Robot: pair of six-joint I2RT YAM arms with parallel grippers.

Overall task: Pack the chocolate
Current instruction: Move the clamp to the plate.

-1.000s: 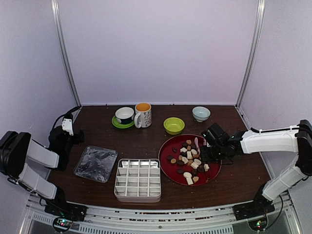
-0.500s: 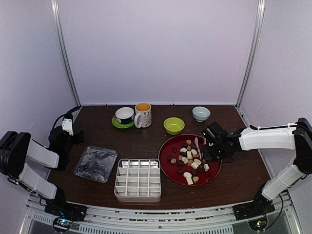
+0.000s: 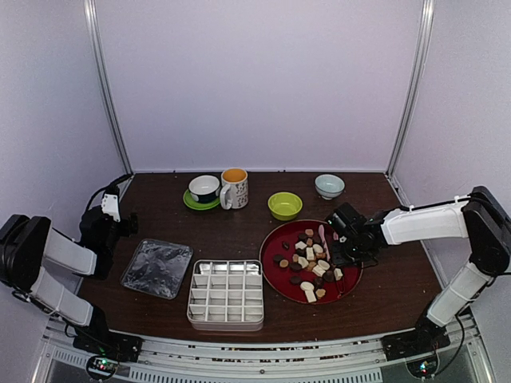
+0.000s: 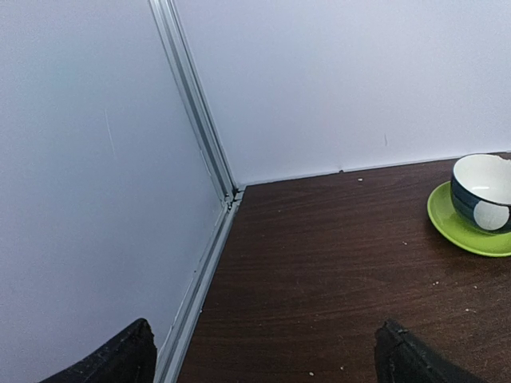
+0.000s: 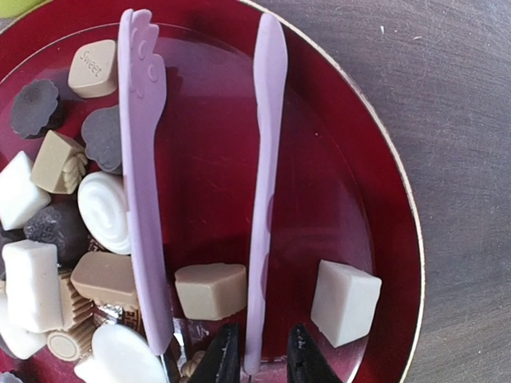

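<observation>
The chocolate (image 3: 310,265), several dark, tan and cream pieces, lies heaped on a red plate (image 3: 269,273). In the right wrist view a tan piece (image 5: 211,290) and a cream block (image 5: 345,302) rest on the plate (image 5: 319,191) either side of one arm of the pink tongs (image 5: 266,159). My right gripper (image 5: 259,361) straddles that arm low over the plate, its jaws narrow with a thin gap still showing on the right side. From above the right gripper (image 3: 342,254) is at the plate's right edge. My left gripper (image 3: 126,223) hangs open at the table's far left, holding nothing.
A divided metal tray (image 3: 227,294) stands near the front, with a clear lid (image 3: 156,268) to its left. Along the back are a cup on a green saucer (image 3: 204,189), a mug (image 3: 235,187), a green bowl (image 3: 285,205) and a pale bowl (image 3: 329,186).
My right gripper has come down a little lower over the plate, its jaws narrowing round the tongs' arm. The left arm has not moved.
</observation>
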